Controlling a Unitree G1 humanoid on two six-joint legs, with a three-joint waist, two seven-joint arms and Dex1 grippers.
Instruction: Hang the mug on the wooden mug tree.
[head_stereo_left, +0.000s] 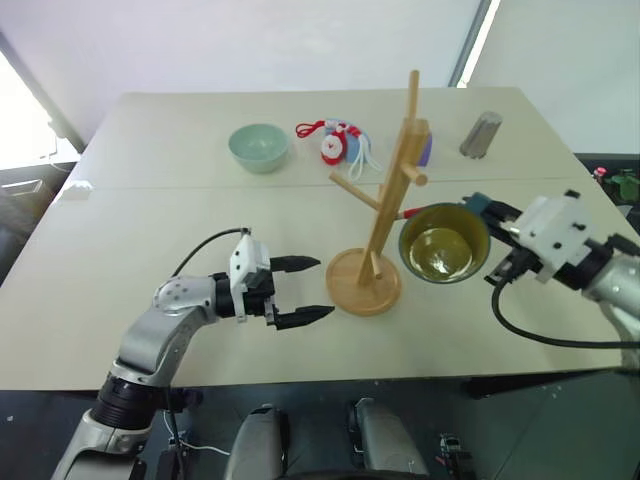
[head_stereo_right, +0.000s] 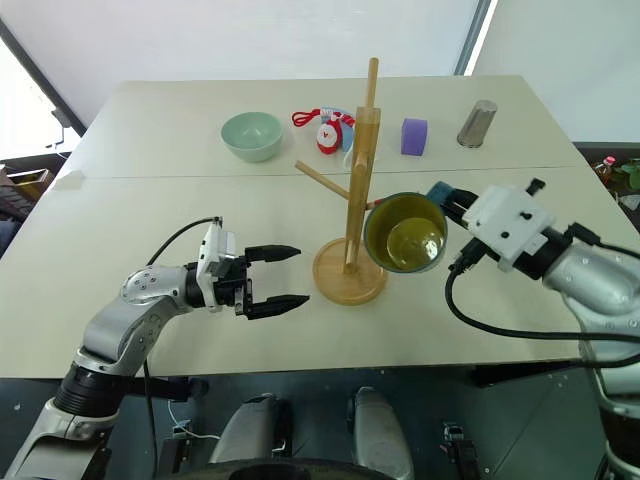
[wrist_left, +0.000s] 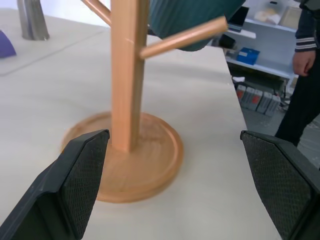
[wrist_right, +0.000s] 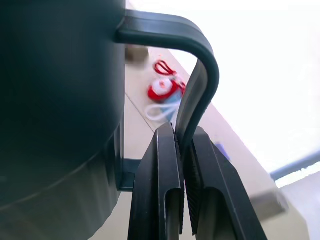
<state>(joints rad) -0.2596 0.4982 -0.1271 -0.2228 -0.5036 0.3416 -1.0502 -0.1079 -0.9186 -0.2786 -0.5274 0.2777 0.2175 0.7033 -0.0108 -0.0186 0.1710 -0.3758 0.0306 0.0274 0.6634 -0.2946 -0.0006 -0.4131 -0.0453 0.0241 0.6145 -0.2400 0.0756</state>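
The dark teal mug (head_stereo_left: 444, 243) with a yellow inside hangs in the air on its side, its mouth turned toward me. It is just right of the wooden mug tree (head_stereo_left: 393, 190) and close to its lower pegs. My right gripper (wrist_right: 184, 150) is shut on the mug's loop handle (wrist_right: 200, 75). The tree's round base (head_stereo_left: 363, 282) rests on the table. To the left of that base, my left gripper (head_stereo_left: 305, 290) stands open and level, pointing at it with nothing between its fingers (wrist_left: 82, 175).
At the back of the table (head_stereo_left: 150, 240) are a pale green bowl (head_stereo_left: 258, 146), a red, white and blue item (head_stereo_left: 335, 140), a purple block (head_stereo_right: 414, 135) and a grey metal cylinder (head_stereo_left: 480, 134). A person (wrist_left: 305, 75) stands beyond the table's edge.
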